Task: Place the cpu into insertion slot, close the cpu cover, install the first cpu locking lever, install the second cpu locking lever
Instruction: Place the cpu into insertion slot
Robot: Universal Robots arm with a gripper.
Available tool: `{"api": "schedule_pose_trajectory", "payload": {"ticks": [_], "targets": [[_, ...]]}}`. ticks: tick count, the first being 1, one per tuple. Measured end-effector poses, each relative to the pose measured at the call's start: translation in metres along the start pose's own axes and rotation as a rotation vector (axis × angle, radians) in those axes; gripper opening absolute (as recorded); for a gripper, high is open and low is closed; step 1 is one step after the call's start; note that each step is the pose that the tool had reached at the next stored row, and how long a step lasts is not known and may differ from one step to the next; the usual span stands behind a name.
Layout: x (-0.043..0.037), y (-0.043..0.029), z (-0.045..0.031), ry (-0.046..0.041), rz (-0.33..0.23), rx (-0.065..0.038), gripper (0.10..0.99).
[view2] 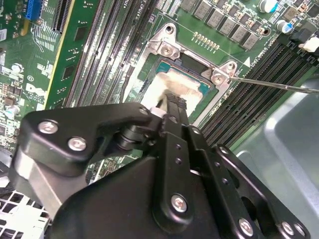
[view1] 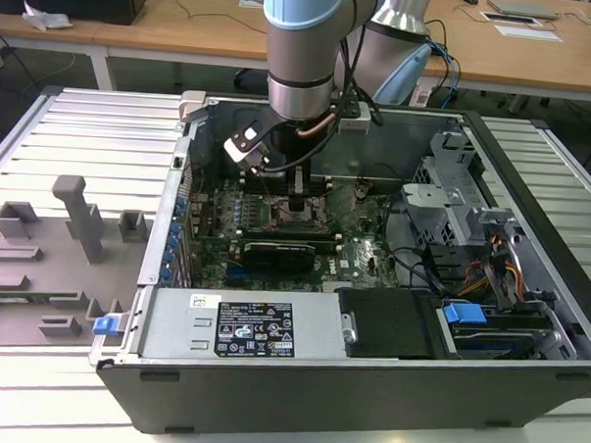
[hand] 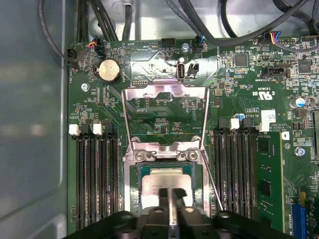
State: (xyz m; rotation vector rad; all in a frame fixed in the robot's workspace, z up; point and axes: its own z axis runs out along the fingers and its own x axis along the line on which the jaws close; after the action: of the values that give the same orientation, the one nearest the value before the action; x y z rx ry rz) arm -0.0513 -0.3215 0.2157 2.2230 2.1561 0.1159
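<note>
My tool (hand: 173,193) hangs low over the insertion slot (hand: 134,191) in the motherboard (hand: 239,99), inside the open computer case (view1: 367,382) on the slatted worktop (view1: 83,153). Its jaws are drawn narrow, almost together, with nothing between them, and their tips sit over the middle of the cpu (hand: 153,180). I cannot tell whether they touch its metal top or hover just above it.

The cpu lies flat and square inside the slot, and a thin green margin shows around it in the second wrist view. I judge the first step to be at its end: the chip is placed and not gripped.

The cpu cover (hand: 164,91) is not yet closed. It is swung back from the slot, on the far side from my tool, with bare board showing through its window. One thin locking lever (view2: 279,85) juts out beside the slot, unlatched.

Any move from here calls for care. The tips must come away straight, without dragging the chip. The cover needs a clear path down over the slot, so my tool cannot stay where it is.
</note>
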Motion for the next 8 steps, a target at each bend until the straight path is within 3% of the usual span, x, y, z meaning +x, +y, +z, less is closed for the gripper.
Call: {"api": "schedule_pose_trajectory", "payload": {"ticks": [4, 5, 6, 8], "targets": [[0.0, 0.0001, -0.0003, 0.0002, 0.0, 0.001, 0.106], [0.0, 0.0004, -0.0002, 0.0007, 0.0, 0.008, 0.106], [0.0, 0.0013, -0.0001, 0.0026, 0.001, 0.03, 0.106], [0.0, 0.0015, -0.0001, 0.0034, 0.001, 0.035, 0.106]]}}
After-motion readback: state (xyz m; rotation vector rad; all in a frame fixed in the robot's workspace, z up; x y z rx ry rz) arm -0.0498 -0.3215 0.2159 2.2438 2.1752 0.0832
